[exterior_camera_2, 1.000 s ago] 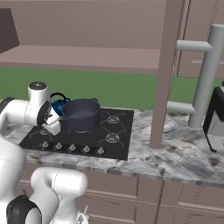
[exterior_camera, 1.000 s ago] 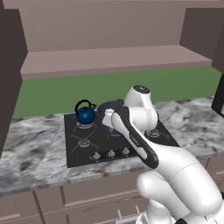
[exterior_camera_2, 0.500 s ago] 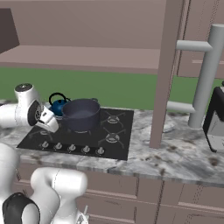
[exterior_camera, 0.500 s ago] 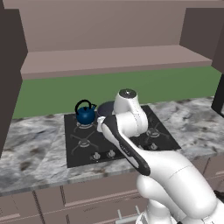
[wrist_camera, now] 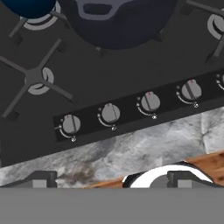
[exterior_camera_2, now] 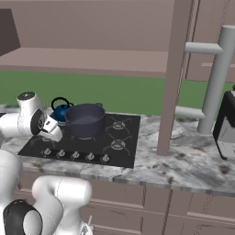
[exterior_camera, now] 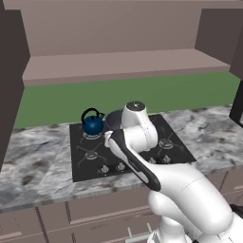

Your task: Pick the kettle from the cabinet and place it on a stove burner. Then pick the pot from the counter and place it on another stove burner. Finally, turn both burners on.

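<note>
The small blue kettle (exterior_camera: 92,124) stands on the back-left burner of the black cooktop (exterior_camera: 90,159). Beside it on the right, the wide dark pot (exterior_camera_2: 85,120) sits on the centre burner. In the hand view the kettle (wrist_camera: 29,6) and the pot (wrist_camera: 117,22) lie along the top, with the bare front-left burner (wrist_camera: 35,78) below them. My gripper (wrist_camera: 114,179) hangs open over the cooktop's front edge, near the row of silver knobs (wrist_camera: 110,113), holding nothing. From the right, the gripper (exterior_camera_2: 54,134) is just left of the pot. The mauve cabinet shelf (exterior_camera: 118,64) runs above.
The veined marble counter (wrist_camera: 131,148) frames the cooktop on both sides. A brown upright panel (exterior_camera_2: 170,78) and a grey door handle stand to the right, with a dark appliance (exterior_camera_2: 227,126) beyond. My own arm (exterior_camera: 142,161) hides the cooktop's middle from the left.
The arm has swung left and lowered, carrying the hand from beside the pot toward the cooktop's front-left knobs. Kettle and pot have stayed put.
</note>
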{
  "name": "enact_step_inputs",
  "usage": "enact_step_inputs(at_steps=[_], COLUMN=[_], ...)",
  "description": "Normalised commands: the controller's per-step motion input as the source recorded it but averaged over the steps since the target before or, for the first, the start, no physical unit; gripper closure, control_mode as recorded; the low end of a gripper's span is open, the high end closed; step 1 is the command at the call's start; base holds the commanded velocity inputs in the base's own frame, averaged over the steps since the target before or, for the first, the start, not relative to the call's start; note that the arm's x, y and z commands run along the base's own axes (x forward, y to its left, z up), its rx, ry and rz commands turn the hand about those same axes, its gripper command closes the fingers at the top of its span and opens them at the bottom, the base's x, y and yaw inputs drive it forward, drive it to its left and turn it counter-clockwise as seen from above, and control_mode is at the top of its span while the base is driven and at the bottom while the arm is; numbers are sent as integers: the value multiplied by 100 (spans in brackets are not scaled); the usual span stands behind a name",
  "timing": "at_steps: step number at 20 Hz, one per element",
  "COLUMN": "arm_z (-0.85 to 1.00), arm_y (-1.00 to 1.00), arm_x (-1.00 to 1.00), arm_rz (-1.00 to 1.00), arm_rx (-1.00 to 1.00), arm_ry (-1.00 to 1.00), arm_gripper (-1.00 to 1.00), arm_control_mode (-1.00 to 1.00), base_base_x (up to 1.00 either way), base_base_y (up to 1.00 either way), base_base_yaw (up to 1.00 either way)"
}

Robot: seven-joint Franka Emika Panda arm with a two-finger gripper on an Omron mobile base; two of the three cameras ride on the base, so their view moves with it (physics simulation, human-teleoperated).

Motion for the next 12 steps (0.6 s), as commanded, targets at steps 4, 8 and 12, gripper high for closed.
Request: enact_step_inputs(at_steps=[4,8,12], arm_z=[-37,-28,-24], arm_y=[-1,-1,0], arm_x=[19,19,28], arm_rz=[2,2,5], arm_rx=[0,0,0], arm_ry=[1,0,0], arm_gripper=[-100,-100,-100], arm_control_mode=[-100,-100,-100], base_base_x=[0,0,0], base_base_y=[0,0,0], base_base_yaw=[0,0,0])
